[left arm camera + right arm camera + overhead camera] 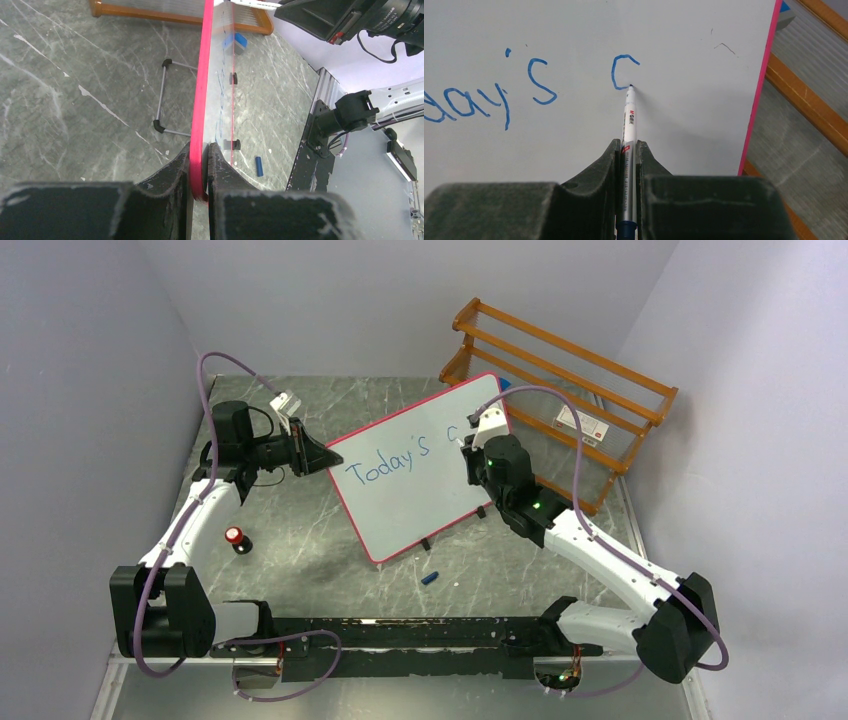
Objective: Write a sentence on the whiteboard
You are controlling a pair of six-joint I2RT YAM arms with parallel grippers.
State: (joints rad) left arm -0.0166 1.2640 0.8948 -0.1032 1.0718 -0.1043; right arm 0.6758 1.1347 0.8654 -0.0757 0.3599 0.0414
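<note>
The whiteboard (430, 505), white with a pink-red rim, stands tilted on small black feet mid-table. The sentence (392, 462) reads "Today's" in blue, followed by an open "c"-shaped stroke (621, 70). My left gripper (335, 457) is shut on the board's left rim; the left wrist view shows the rim (202, 75) pinched edge-on between my jaws (200, 150). My right gripper (470, 445) is shut on a white marker (628, 125). The marker's tip touches the board (574, 30) at the lower end of the "c" stroke. My right gripper (628, 147) sits just below it.
An orange wooden rack (560, 390) stands behind the board at back right. A small black object with a red top (237, 539) sits by my left arm. A blue marker cap (430, 578) lies in front of the board, also in the left wrist view (259, 166).
</note>
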